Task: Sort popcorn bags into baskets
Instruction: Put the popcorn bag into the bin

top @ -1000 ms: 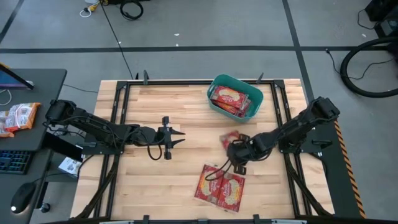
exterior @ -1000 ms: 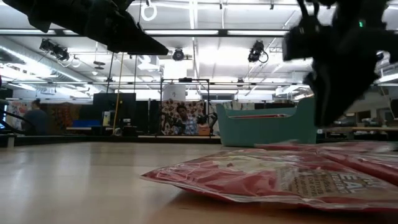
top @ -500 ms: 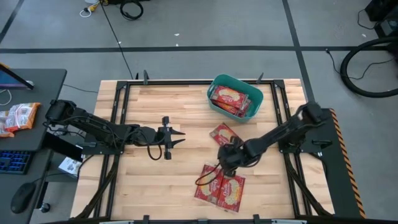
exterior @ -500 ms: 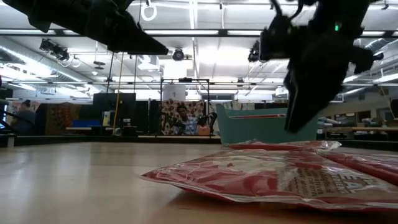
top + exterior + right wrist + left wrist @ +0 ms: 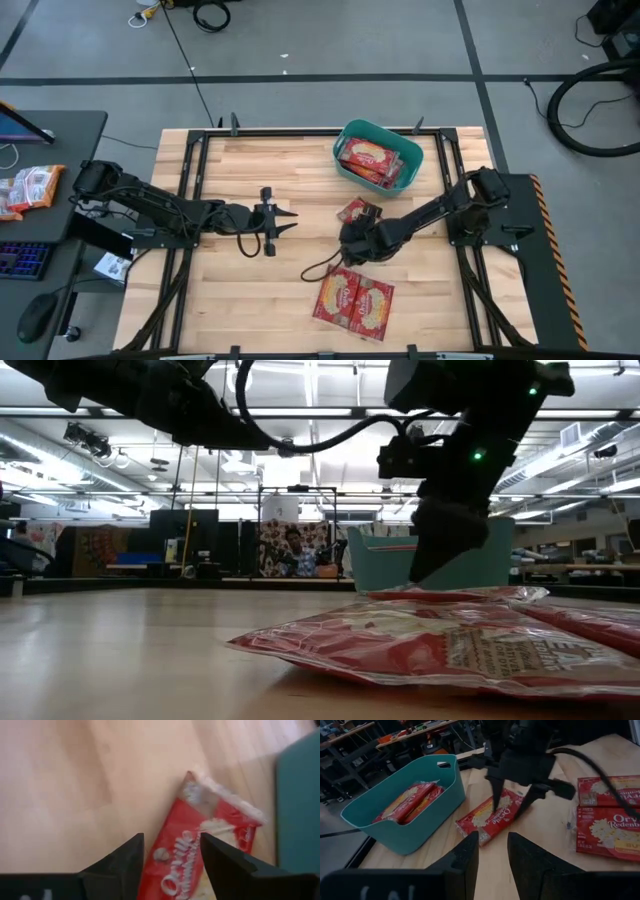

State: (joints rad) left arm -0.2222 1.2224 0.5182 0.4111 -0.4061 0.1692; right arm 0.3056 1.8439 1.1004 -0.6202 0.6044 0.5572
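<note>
One red popcorn bag [image 5: 357, 211] lies flat on the wood just on the near side of the teal tub [image 5: 378, 152]; it also shows in the left wrist view [image 5: 487, 817] and the right wrist view [image 5: 200, 855]. The tub holds several bags [image 5: 412, 802]. Two more bags [image 5: 355, 300] lie side by side near the table's near edge. My right gripper [image 5: 352, 232] is open and points down over the loose bag, one finger above its printed face and one beside its edge [image 5: 506, 814]. My left gripper [image 5: 285, 222] waits, open, left of the table's middle. My right gripper comes at the loose bag from above with its fingers apart [image 5: 495, 802]. One fingertip is right at the bag's red face [image 5: 490, 817]. Whether it touches the bag, I cannot tell.
Black frame rails run along the table's edges [image 5: 190, 190]. A cable loops from the right arm down onto the wood [image 5: 318, 268]. Bare wood lies between the two grippers and along the near left. A desk with snack packets [image 5: 30, 188] stands off the table's left.
My right gripper has moved toward the table's left edge and slightly down, passing from the loose bag's right side to a place over it. Its arm has stretched farther across the table. The loose bag, nearly in full view from above before, is now partly hidden.
</note>
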